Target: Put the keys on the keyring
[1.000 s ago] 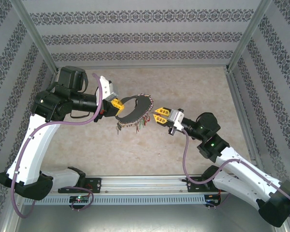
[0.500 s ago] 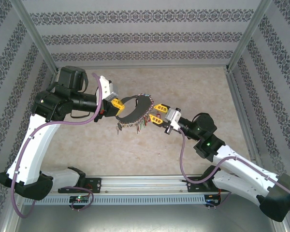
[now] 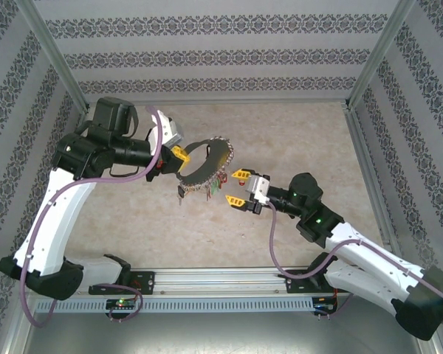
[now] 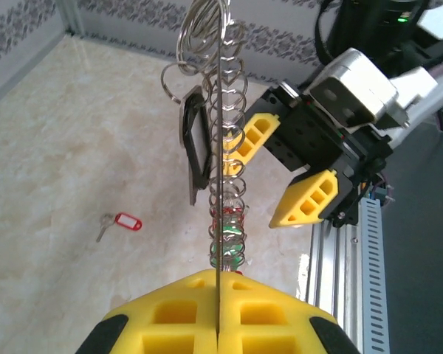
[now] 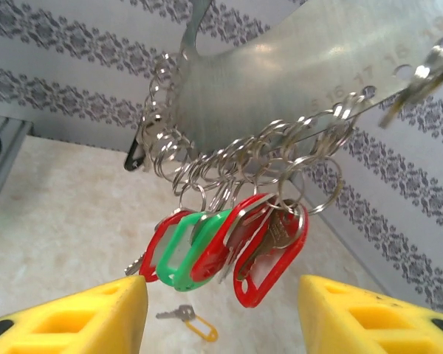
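Two keys [image 4: 120,222] lie loose; left gripper [image 3: 179,155] clamps the keyring [image 3: 207,172], right gripper [image 3: 238,187] gapes empty

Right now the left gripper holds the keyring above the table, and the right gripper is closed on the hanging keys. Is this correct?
Not quite. The right gripper is open, not closed on the keys: the right wrist view shows its fingers apart, below the tagged keys, touching none. The left gripper does hold the keyring above the table.
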Motion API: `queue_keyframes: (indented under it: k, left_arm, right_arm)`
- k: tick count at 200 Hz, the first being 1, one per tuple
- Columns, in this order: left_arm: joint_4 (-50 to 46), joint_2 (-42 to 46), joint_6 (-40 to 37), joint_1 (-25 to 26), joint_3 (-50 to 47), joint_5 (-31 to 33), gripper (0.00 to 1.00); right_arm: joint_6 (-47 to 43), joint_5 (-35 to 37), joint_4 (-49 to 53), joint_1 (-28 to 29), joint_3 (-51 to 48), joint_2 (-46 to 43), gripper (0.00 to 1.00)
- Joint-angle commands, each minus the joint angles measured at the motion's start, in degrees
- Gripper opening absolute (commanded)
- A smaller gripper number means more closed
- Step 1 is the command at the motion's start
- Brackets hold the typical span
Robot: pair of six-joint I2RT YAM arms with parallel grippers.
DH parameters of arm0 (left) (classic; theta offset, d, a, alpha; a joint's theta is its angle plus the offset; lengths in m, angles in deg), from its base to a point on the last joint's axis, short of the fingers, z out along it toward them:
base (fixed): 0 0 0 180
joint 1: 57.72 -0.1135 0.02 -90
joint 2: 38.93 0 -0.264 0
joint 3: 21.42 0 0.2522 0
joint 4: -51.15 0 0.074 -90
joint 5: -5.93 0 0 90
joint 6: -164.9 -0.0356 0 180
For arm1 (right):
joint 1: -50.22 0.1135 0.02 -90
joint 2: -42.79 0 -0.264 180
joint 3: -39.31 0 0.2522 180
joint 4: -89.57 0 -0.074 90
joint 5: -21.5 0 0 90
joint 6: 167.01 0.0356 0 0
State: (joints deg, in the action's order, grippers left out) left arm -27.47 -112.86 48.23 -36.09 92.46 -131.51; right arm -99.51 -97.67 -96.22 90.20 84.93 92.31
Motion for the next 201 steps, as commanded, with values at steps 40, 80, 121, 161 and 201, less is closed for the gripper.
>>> queue_keyframes:
  k: [40,80,121,161,201]
  left_arm:
    - [-14.3,-8.0,15.0,-0.7,6.4,13.6,0.0]
    - [-18.9,-13.0,23.5,-0.6,10.0,15.0,0.0]
    - [-18.8,-14.4,33.8,-0.7,8.6,7.1,0.0]
    - [-17.6,-11.3,38.3,-0.6,0.3,0.7,0.0]
    - [-16.9,-11.8,38.0,-0.7,0.5,-6.3,0.0]
  right_arm:
    - [-0.3,1.8,-3.5,-3.7,-4.4,-1.3,0.56]
    - [-2.0,0.1,-4.2,-3.3,-5.0,2.2,0.54]
    - [-2.3,-0.1,-5.8,-0.8,-4.1,5.9,0.51]
    - [-2.0,3.2,-8.4,0.5,-5.7,8.2,0.48]
    - [-1.2,-0.9,-11.2,1.2,-7.2,9.6,0.47]
